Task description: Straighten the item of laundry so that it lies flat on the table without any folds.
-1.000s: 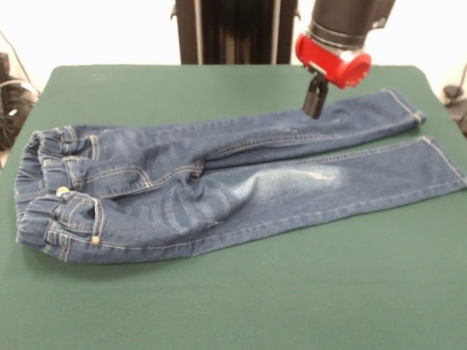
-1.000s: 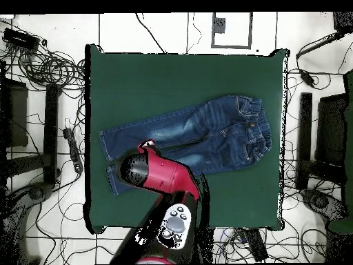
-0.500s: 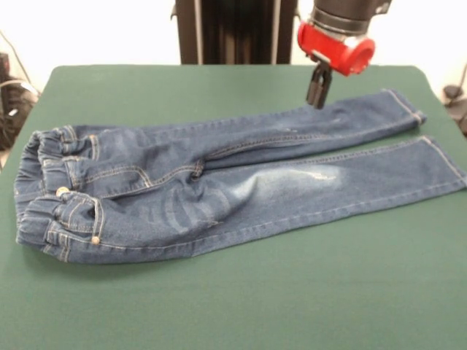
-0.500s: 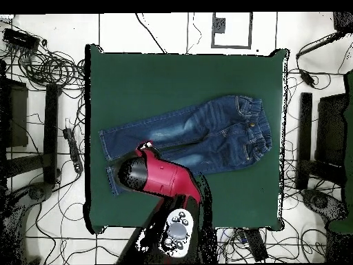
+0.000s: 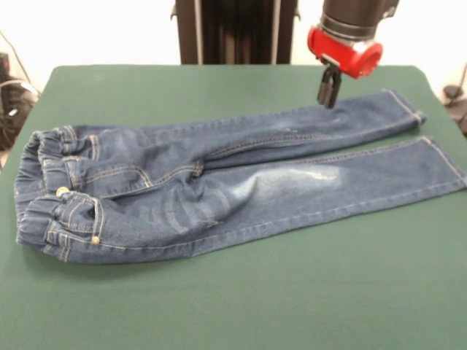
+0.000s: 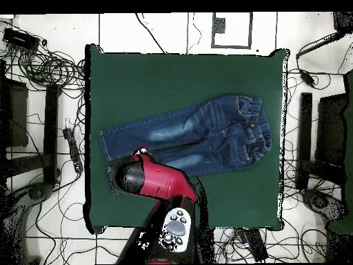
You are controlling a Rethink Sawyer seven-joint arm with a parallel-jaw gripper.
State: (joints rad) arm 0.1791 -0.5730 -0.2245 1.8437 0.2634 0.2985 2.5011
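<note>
Hanging above the far leg of the small blue denim jeans lying on the dark green table, the closed black claw is risking bunching the cloth if it pushes down.

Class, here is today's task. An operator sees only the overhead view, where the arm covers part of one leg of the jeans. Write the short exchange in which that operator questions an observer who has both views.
Operator: The arm hides the end effector from me. Where is it?
Observer: In the front view, the end effector hangs over the jeans, at the outer edge of the leg nearer the robot and towards its hem.
Operator: Is the stretch of leg that I cannot see folded?
Observer: No. The front view shows that leg lying flat on the table all the way to its hem, with no fold in it.
</note>
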